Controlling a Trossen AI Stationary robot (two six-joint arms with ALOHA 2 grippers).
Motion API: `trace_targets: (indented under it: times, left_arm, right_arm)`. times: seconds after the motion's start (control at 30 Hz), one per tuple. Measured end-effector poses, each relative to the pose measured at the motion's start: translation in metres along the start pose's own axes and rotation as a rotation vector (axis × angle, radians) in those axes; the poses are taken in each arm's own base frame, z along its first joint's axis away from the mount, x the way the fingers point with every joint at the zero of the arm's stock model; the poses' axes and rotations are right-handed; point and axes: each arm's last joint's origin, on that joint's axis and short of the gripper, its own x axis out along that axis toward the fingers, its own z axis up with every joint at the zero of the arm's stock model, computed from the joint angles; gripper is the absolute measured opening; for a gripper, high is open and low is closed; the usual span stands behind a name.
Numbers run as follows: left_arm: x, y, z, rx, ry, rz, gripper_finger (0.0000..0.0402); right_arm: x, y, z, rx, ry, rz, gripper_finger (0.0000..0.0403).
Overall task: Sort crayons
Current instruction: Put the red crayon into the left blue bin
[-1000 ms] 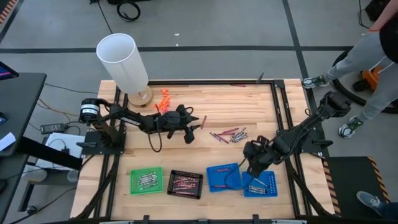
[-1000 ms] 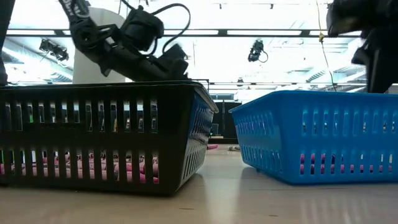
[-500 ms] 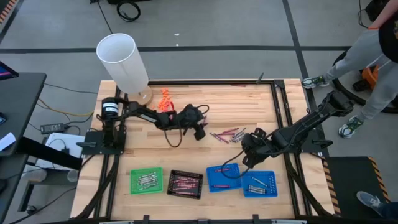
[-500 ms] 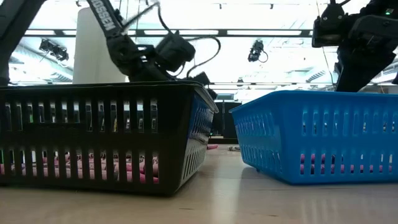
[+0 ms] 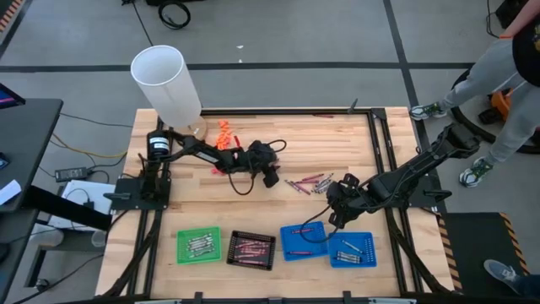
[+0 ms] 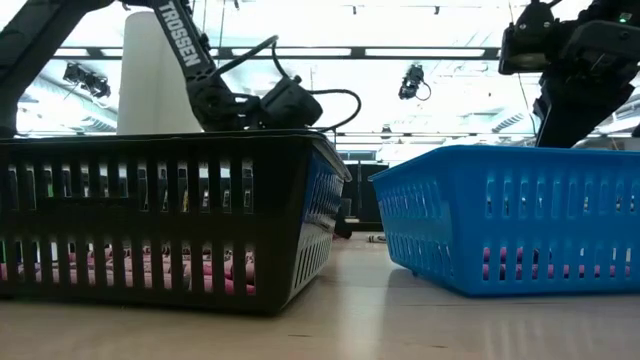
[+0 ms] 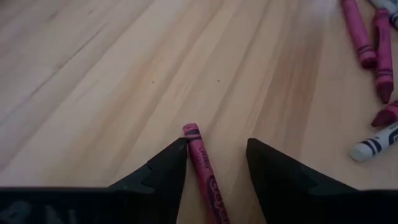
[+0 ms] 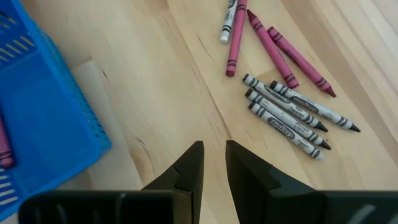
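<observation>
Wood table point(image 5: 253, 215) under me, grey floor all round, person standing at 3 o'clock edge. My left gripper point(image 7: 214, 163) low over table middle, fingers apart, one pink crayon point(image 7: 204, 169) lying between them, not squeezed. My right gripper point(image 8: 213, 163) fingers nearly together, nothing in them, above bare wood by blue tray point(image 8: 37, 118). Loose crayons point(image 5: 309, 182) lie between my two grippers. Green tray point(image 5: 198, 245), black tray point(image 5: 251, 249), two blue trays sit along 6 o'clock edge, sticks inside.

Bare wood lies between the left gripper point(image 5: 270, 177) and loose crayons point(image 5: 309, 183); baskets point(image 5: 325, 243) line the near edge.
</observation>
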Motion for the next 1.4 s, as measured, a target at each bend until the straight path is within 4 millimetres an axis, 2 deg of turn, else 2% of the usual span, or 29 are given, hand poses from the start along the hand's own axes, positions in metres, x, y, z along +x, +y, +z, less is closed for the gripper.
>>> trace_targets:
  times: [0.13,0.47,0.6,0.83,1.23,1.4]
  left_arm:
    - [0.000,0.000,-0.002,0.036,0.029,-0.003,0.0158]
    - [0.000,-0.001,-0.005,0.084,0.050,-0.034,0.0047]
    - [-0.001,-0.001,-0.004,0.094,0.051,-0.063,0.0018]
    - [-0.014,-0.005,0.004,0.136,0.036,-0.097,0.0023]
    - [-0.024,-0.035,0.023,0.222,-0.181,-0.169,0.0025]
    - [-0.028,-0.045,0.029,0.240,-0.262,-0.276,0.0025]
  right_arm:
    - [0.000,0.000,0.000,0.000,0.002,0.002,0.0077]
    - [0.000,0.000,0.000,-0.005,0.007,0.006,0.0077]
    - [0.000,0.000,0.000,-0.006,0.006,0.006,0.0077]
    - [0.002,-0.002,0.005,0.008,-0.008,0.002,0.0077]
    - [0.003,-0.004,0.012,0.011,-0.097,-0.036,0.0077]
    - [-0.007,-0.004,0.017,0.010,-0.155,0.016,0.0078]
